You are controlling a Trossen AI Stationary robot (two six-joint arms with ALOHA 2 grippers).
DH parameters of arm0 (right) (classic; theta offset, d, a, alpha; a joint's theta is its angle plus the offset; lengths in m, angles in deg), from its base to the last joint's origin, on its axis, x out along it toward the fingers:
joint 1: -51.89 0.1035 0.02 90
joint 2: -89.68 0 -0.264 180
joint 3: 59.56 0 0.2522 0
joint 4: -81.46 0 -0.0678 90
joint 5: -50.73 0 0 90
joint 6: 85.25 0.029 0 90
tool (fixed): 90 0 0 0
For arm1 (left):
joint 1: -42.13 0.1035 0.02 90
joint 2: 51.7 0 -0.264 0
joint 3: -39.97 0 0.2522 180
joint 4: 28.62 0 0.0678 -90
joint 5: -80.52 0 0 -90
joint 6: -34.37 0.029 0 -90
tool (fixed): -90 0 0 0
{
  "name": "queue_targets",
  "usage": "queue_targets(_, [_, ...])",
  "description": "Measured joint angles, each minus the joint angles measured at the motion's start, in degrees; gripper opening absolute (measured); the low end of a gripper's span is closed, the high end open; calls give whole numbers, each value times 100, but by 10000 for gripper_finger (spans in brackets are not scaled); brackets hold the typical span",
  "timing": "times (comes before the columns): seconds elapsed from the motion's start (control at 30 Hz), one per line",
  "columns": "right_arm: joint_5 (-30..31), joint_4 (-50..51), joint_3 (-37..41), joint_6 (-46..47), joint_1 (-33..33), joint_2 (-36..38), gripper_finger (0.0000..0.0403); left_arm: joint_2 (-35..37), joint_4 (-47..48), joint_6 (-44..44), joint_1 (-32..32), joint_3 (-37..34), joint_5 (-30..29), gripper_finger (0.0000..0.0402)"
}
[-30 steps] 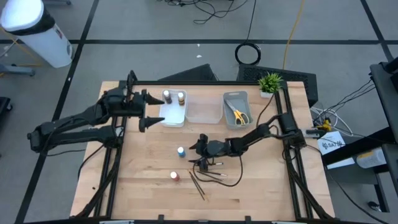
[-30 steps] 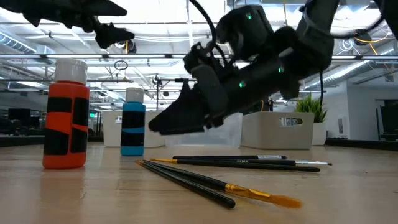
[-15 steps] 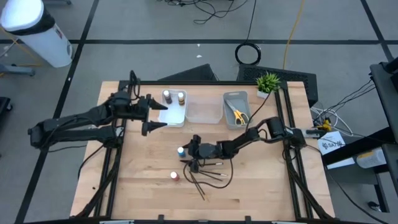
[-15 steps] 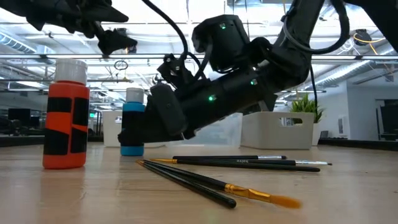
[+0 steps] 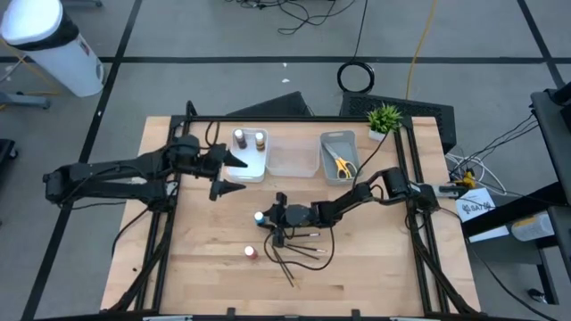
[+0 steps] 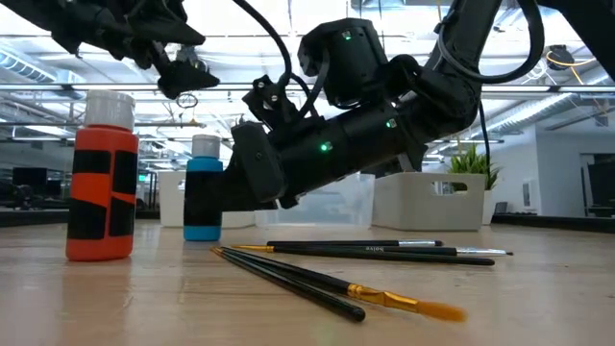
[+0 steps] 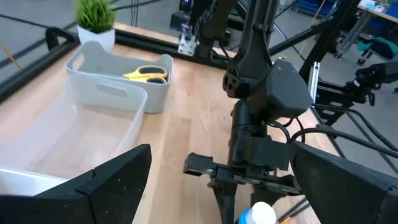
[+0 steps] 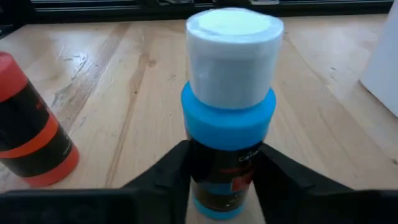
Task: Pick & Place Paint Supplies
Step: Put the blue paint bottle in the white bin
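Observation:
A blue paint bottle (image 8: 229, 93) with a pale cap stands upright on the wooden table (image 5: 375, 267). My right gripper (image 5: 265, 218) reaches it from the table's right and is shut on its body. An orange bottle (image 5: 251, 253) stands nearer the front edge. Several thin dark brushes (image 6: 365, 252) lie flat on the table beside the right gripper. Two more bottles (image 5: 249, 139) stand in the white tray (image 5: 254, 169). Yellow-handled scissors (image 5: 343, 165) lie in the grey tray. My left gripper (image 5: 234, 175) hangs open in the air beside the white tray. My right gripper pinches the blue bottle's lower body (image 8: 217, 186) between its two fingers (image 8: 168, 174), one on each side. The fingers come nearly level from the table's right, slanting a little downward. The bottle stands upright with its base on the table.
A clear tray (image 5: 293, 156) sits between the white tray and the grey tray (image 5: 338, 140) along the far side. A small potted plant (image 5: 386, 118) stands at the far right corner. Black rails frame the table's left and right edges.
My right gripper has gone toward the table's left up to the blue bottle, and its fingers now stand on either side of the bottle's body. My left gripper has moved toward the table's right and a little toward the near edge, staying open.

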Motion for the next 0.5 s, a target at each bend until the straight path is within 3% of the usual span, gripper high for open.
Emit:
queue_targets(0.1, [-1,7,0,-16,0,0,94,-216,-97,-205,-97,0,-10,390])
queue_targets(0.3, [-6,529,0,-236,4,272,103,-825,-106,-690,-460,0,-12,390])
queue_targets(0.5, [-1,895,0,-236,-7,431,101,-1473,-132,-106,-1216,53,-598,390])
